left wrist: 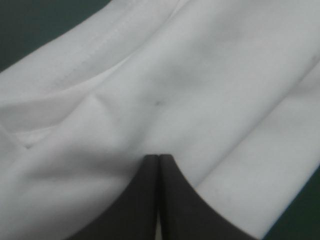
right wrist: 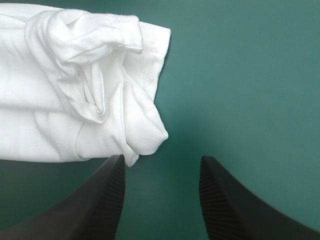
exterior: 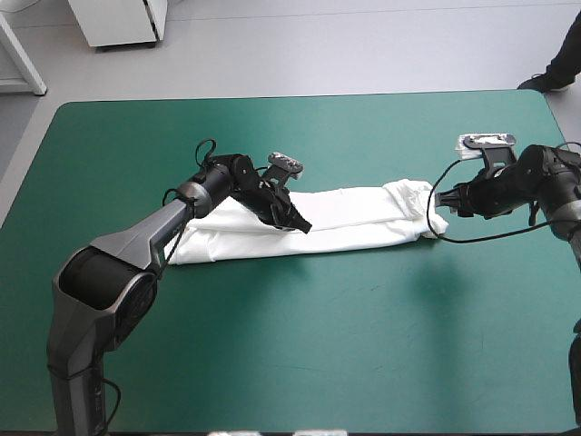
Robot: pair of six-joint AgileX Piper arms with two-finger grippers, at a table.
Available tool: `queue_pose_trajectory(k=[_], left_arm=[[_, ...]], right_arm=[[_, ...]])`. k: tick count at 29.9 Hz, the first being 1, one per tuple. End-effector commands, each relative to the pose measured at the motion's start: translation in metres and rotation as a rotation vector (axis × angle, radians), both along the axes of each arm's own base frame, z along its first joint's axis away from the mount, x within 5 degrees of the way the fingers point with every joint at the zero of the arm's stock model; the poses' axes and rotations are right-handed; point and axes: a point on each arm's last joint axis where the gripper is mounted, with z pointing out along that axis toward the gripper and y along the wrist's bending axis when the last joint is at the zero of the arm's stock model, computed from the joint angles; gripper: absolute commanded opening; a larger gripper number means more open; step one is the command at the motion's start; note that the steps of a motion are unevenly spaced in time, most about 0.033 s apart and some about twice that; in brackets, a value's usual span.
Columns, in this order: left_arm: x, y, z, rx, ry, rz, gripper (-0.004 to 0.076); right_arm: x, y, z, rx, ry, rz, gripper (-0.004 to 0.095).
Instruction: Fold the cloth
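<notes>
**A:** Left gripper (left wrist: pixel 159 156) first: black fingers pressed together into one point, tips down on white cloth. Whether a fold is nipped between them, I can't call.

**B:** And the right gripper (right wrist: pixel 162 160)?

**A:** Fingers partly open, nothing between them but teal-green cover. One finger sits just beside the bunched end of the T-shirt (exterior: pixel 354 218).

**B:** So where does the shirt lie?

**A:** It's stretched as a long narrow band across the middle of the table (exterior: pixel 363 363), running left to right (well clear of every edge, mind). The left gripper is over its left half, by the band's near side. The right gripper is at its right end.

**B:** Progress?

**A:** I'd judge the lengthwise folds done, with the sides tucked in to make that band. What's left looks like bringing one end over the other for a compact bundle. That right end is rumpled, so it may want tidying.
</notes>
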Motion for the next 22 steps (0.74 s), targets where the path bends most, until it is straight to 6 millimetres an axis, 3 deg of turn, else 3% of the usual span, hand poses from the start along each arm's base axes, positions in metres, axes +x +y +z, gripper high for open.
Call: queue_pose_trajectory(k=[1, 10, 22], left_arm=[[-0.004, -0.001, 0.016, -0.022, -0.008, -0.008, -0.0009], [-0.005, -0.001, 0.016, -0.017, 0.004, -0.014, -0.0009], [-0.005, 0.001, 0.015, 0.016, -0.002, -0.019, -0.0009]], right_arm=[[0.006, -0.004, 0.014, 0.069, -0.082, -0.008, 0.0484], [0.043, -0.001, -0.001, 0.172, -0.027, 0.004, 0.0566], [0.067, 0.005, -0.055, 0.276, 0.119, 0.016, 0.0566]])
